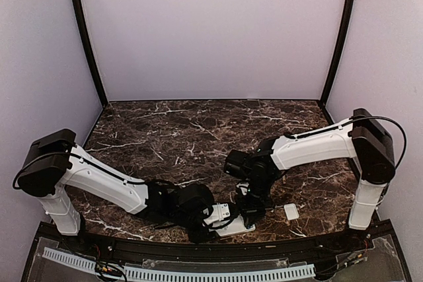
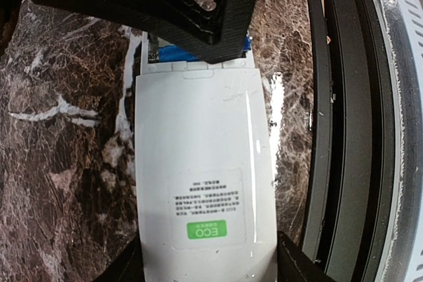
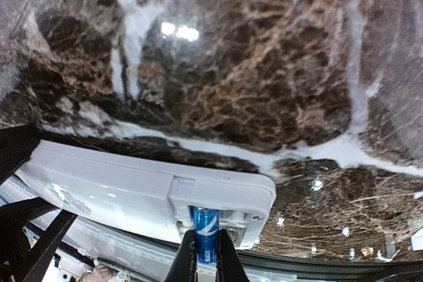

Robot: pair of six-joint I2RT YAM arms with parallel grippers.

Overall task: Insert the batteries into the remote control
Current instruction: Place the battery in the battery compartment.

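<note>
The white remote control point(image 2: 198, 137) lies back up near the table's front edge, its green label point(image 2: 207, 230) showing. My left gripper point(image 2: 208, 252) is shut on its sides at the label end. The battery compartment point(image 3: 234, 226) at the other end is open. My right gripper point(image 3: 207, 259) is shut on a blue battery point(image 3: 206, 229), whose far end sits in the compartment. In the left wrist view the black right gripper point(image 2: 198, 4) hides most of the compartment, with only a strip of blue point(image 2: 175, 54) showing. In the top view both grippers point(image 1: 215, 218) point(image 1: 250, 208) meet over the remote point(image 1: 234, 226).
A small white rectangular cover piece point(image 1: 291, 212) lies on the marble table to the right of the remote. The black front rail point(image 2: 330, 130) runs close beside the remote. White walls enclose the table's back and sides.
</note>
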